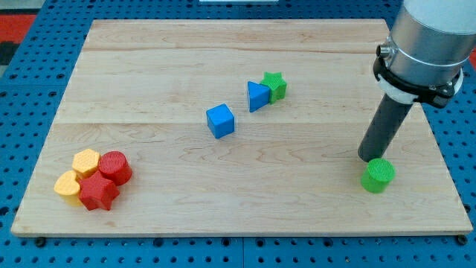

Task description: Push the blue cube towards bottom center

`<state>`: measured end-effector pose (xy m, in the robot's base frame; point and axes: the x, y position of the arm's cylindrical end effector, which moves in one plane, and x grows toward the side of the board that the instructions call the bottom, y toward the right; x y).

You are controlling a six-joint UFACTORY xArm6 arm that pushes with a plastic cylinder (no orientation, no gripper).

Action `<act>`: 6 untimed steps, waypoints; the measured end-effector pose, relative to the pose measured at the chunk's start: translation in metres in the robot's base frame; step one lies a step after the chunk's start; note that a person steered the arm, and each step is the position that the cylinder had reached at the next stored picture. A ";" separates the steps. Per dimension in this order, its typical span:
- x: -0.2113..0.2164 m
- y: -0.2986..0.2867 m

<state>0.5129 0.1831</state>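
The blue cube [220, 120] lies near the middle of the wooden board [238, 201], a little left of centre. My tip [367, 157] is far to the cube's right, near the board's right side. It touches, or almost touches, the upper left of a green cylinder [378, 175]. The rod rises from the tip up to the grey arm [424, 41] at the view's top right.
A blue triangular block [258, 96] and a green star [274, 85] sit together up and right of the cube. At the lower left a cluster holds a yellow hexagon [85, 161], a yellow block [68, 186], a red cylinder [114, 167] and a red star [98, 193].
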 end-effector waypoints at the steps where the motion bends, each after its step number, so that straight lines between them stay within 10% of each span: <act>1: 0.001 0.000; 6: -0.017 -0.285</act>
<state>0.4960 -0.1019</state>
